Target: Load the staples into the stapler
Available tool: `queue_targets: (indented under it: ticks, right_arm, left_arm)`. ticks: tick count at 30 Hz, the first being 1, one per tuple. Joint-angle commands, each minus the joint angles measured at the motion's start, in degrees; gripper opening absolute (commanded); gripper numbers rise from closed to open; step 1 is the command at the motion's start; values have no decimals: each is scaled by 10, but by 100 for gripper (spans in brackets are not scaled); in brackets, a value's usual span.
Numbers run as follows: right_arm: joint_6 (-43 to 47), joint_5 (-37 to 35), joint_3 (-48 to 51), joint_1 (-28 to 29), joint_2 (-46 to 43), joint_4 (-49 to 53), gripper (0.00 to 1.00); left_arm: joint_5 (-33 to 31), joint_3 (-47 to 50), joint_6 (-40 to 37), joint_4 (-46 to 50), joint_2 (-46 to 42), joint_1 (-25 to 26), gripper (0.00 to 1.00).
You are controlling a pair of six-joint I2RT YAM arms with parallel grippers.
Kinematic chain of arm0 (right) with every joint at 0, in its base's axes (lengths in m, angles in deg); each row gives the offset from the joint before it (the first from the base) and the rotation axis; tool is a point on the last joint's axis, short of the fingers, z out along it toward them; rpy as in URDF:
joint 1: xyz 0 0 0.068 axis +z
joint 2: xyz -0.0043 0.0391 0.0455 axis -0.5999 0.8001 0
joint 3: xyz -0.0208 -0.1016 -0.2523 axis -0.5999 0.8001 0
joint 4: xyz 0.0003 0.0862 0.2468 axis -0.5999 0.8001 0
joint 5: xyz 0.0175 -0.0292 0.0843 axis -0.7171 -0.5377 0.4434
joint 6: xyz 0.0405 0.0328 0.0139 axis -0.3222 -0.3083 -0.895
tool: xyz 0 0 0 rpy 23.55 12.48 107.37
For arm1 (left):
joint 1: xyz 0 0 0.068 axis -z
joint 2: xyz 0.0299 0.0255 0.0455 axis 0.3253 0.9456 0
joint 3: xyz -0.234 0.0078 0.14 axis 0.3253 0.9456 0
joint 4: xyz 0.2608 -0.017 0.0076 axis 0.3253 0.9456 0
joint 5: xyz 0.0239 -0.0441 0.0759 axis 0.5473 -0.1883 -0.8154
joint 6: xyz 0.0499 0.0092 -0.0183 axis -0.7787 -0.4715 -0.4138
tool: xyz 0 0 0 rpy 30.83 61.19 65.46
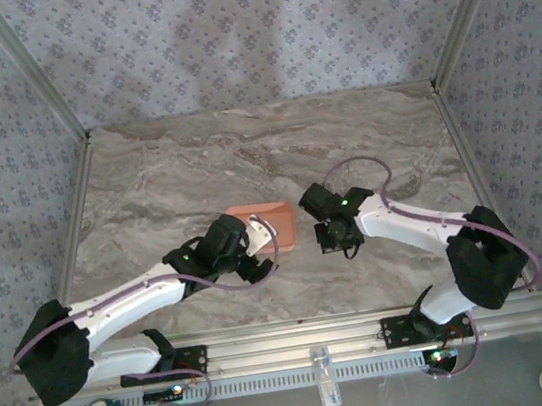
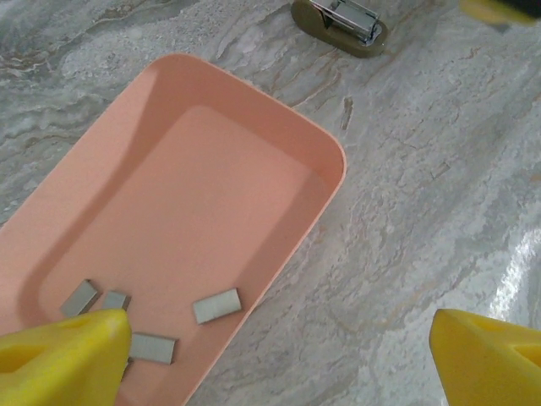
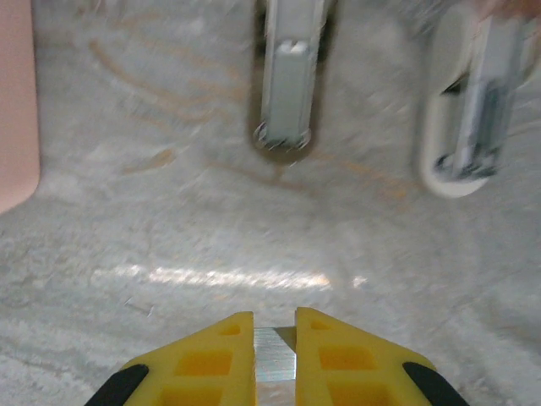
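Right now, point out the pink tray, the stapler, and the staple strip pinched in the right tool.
pink tray (image 2: 331, 161), left wrist view, on its rounded corner rim.
stapler (image 2: 347, 19), left wrist view, on its metal inner channel.
staple strip (image 3: 275, 357), right wrist view, on its exposed grey face.

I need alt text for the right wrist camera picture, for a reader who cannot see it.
The right gripper pinches a thin grey strip of staples between its yellow fingers at the bottom edge. Ahead on the marble table lies the blurred stapler, with a pink tray at the left edge.
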Motion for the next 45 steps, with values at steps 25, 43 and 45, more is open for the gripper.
queue_targets:
  ticks: [25,43,45]
  right_arm:
    - [132,-41,141,-146,-134,-190,16]
    - [123,-44,192,-145,-115,-272,16]
    - [126,-47,193,-146,-115,-275,16]
  left_arm:
    - [11,-87,72,-133,123,-7,93]
    - [12,-93,90,-130,132,-28,93]
    - [12,-94,91,-130,131,-28,93]
